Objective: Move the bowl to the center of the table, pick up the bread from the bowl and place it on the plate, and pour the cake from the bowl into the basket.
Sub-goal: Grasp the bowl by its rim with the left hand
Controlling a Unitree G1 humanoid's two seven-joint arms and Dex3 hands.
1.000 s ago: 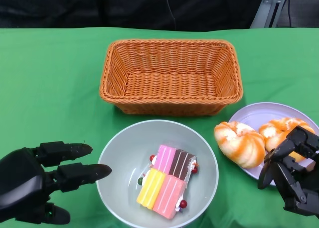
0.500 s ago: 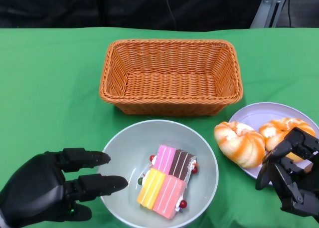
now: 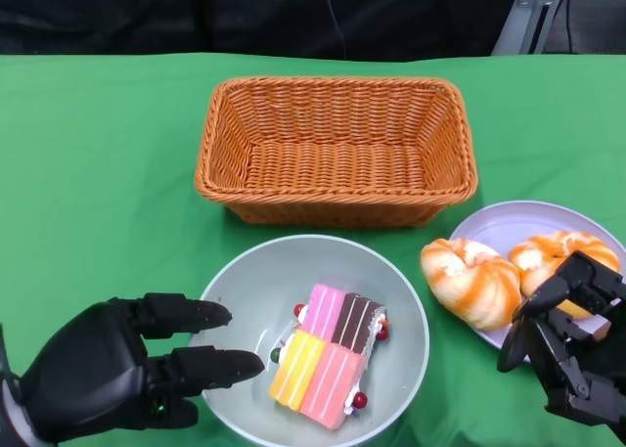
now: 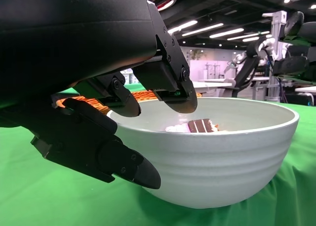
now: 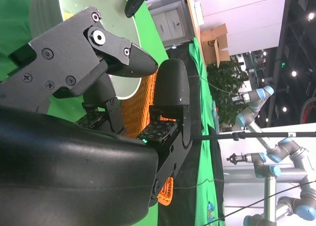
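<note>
The grey-green bowl (image 3: 245, 300) stands near the table's front, below the basket, and holds a striped cake (image 3: 328, 354). My left hand (image 3: 117, 374) is at the bowl's left side with its fingers (image 3: 210, 367) reaching over the rim. In the left wrist view the upper fingers (image 4: 170, 85) are above the bowl's rim (image 4: 222, 112) and the thumb (image 4: 108, 157) is outside the wall, with gaps on both sides. Two orange-and-white breads (image 3: 469, 281) (image 3: 553, 254) lie on the pale plate (image 3: 518, 222) at the right. My right hand (image 3: 567, 354) hovers at the plate's front edge, fingers bent and empty.
A woven orange basket (image 3: 337, 207) stands empty behind the bowl; it also shows in the right wrist view, basket (image 5: 131, 114). Green cloth covers the table. A dark backdrop lies beyond the far edge.
My left hand has moved right, from beside the bowl until its fingers reach over the rim. My right hand has stayed almost still by the plate.
</note>
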